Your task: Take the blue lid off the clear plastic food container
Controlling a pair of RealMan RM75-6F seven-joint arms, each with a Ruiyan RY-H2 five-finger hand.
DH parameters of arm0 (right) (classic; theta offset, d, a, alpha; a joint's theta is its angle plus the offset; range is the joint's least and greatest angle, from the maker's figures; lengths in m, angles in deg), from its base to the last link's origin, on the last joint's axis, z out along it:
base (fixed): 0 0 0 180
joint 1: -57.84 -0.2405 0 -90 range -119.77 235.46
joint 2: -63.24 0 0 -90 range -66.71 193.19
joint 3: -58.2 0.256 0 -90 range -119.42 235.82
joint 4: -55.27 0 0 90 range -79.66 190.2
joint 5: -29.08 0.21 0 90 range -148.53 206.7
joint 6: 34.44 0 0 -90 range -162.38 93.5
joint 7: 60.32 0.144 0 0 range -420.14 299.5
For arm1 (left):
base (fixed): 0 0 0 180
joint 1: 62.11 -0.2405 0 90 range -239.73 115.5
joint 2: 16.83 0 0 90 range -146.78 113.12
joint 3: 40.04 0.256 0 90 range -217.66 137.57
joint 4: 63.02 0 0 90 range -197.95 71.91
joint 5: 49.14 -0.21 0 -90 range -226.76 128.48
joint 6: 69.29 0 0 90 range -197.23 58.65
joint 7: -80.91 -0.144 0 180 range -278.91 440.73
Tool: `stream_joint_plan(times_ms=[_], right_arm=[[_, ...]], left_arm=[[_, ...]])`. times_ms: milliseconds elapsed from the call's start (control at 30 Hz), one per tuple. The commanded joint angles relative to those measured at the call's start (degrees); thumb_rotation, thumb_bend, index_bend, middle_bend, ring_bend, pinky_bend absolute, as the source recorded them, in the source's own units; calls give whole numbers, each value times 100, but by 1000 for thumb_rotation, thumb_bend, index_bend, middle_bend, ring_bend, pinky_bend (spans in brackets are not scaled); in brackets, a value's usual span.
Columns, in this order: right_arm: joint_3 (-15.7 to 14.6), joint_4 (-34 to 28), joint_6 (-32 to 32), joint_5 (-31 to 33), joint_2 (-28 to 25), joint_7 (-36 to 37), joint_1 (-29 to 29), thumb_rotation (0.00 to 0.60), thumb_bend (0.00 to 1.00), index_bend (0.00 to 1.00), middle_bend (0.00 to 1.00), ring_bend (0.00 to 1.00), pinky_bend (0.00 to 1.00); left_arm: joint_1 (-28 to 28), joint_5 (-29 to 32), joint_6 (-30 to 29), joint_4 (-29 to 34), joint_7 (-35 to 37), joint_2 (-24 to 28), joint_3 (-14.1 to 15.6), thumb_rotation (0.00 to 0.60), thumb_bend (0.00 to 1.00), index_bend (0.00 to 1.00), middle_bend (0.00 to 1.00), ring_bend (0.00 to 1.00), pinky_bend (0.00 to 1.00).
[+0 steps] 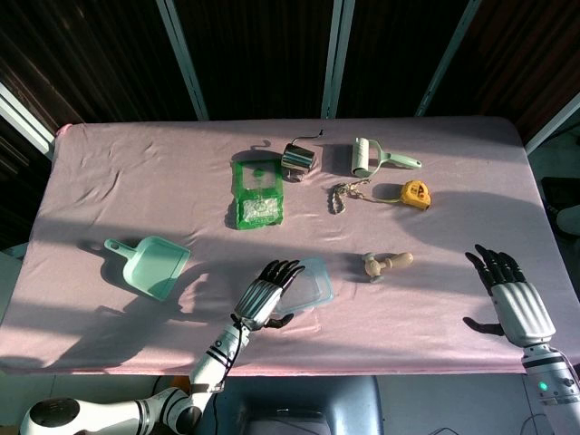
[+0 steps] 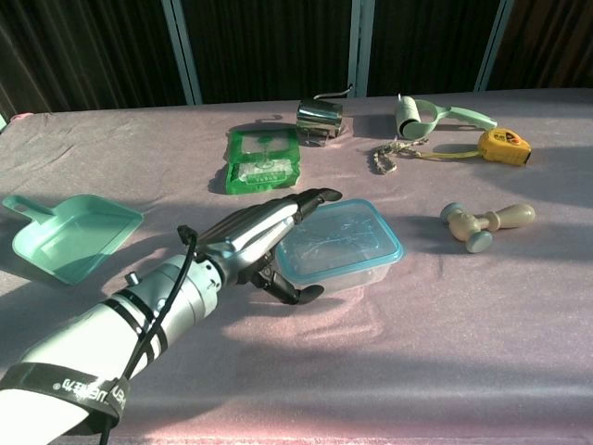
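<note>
The left hand (image 2: 264,243) lies over the near-left end of the clear food container (image 2: 345,257), fingers (image 2: 301,206) stretched across its blue lid (image 2: 338,237) and thumb curled against the front wall; whether it grips is unclear. The container sits at the table's front centre, lid on. From the head view the hand (image 1: 267,294) hides only the left part of the container (image 1: 313,283). Only that view shows the right hand (image 1: 509,294), fingers spread, holding nothing.
</note>
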Motion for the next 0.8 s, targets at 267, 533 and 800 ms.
stream_joint_plan(times_ms=[267,533,800], right_arm=[[-17,-21,50,-16,20,-62,-32,600,126,0,0,0,0],[-39,-65,319,-272,190,-555,-309,600,125,0,0,0,0],[-27,99,1057,-631,668,-1069,-969,600,127,2,0,0,0]], left_arm=[[90,257,80,-39,-174,77,-63,600,264,0,0,0,0],[166,335,272,-22,-124,141,29,600,280,0,319,294,181],[192,87,179,-51,57,126,191,600,289,0,379,344,250]])
